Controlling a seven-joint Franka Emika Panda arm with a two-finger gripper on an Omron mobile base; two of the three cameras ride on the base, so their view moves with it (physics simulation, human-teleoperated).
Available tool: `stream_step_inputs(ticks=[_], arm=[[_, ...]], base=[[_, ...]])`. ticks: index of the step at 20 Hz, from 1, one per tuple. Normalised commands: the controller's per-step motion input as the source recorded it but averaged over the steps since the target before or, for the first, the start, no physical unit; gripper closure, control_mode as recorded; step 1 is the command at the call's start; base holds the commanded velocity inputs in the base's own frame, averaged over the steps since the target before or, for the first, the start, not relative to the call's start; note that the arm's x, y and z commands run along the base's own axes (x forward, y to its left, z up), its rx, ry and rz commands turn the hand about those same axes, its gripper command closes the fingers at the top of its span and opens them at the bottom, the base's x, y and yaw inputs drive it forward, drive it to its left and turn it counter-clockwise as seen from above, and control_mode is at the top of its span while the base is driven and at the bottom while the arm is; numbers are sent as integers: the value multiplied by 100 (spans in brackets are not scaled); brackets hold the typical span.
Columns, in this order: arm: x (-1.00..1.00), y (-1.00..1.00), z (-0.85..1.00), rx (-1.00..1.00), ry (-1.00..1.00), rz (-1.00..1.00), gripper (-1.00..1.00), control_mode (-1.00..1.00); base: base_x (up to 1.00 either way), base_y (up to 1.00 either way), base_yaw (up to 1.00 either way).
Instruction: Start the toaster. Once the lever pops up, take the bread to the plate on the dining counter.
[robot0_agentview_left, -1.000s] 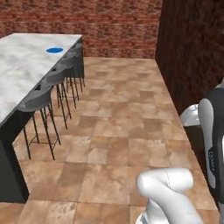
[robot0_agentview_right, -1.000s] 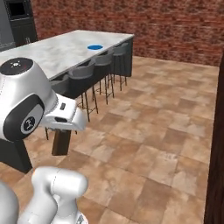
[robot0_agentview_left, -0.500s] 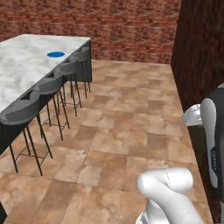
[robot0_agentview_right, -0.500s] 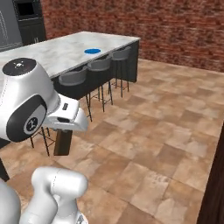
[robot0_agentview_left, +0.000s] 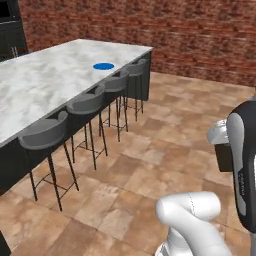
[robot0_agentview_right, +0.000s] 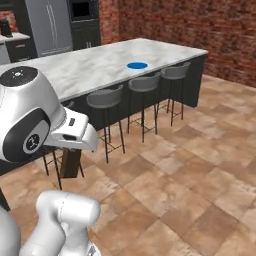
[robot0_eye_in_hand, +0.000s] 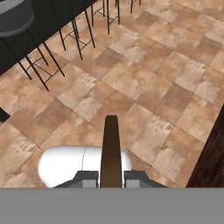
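While swinging round with the base so the dining counter (robot0_agentview_left: 45, 85) and its blue plate (robot0_agentview_right: 137, 65) now sit squarer and nearer, carrying the bread (robot0_eye_in_hand: 110, 151) edge-on between narrow clamped fingers (robot0_eye_in_hand: 86, 176), well short of the plate, with delivery pending.

Even, bright, diffuse rendered light, no visible source; dining counter (robot0_agentview_left: 45, 85) marble pale without glare; no visible shadows under stools (robot0_agentview_right: 106, 97); floor tiles (robot0_eye_in_hand: 144, 87) evenly lit; textures slightly soft and coarse; no motion blur; no edge distortion.
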Motion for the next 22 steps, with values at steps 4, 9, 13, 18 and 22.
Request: stream_step_inputs(ticks=[4, 9, 13, 18, 22], arm=[[0, 0, 0, 0, 0, 0, 100, 100], [0, 0, 0, 0, 0, 0, 100, 100], [0, 0, 0, 0, 0, 0, 100, 100], [0, 0, 0, 0, 0, 0, 100, 100], [0, 0, 0, 0, 0, 0, 100, 100]], base=[[98, -79, 47], [100, -80, 46], [100, -80, 46], [100, -78, 46], [100, -81, 44]])
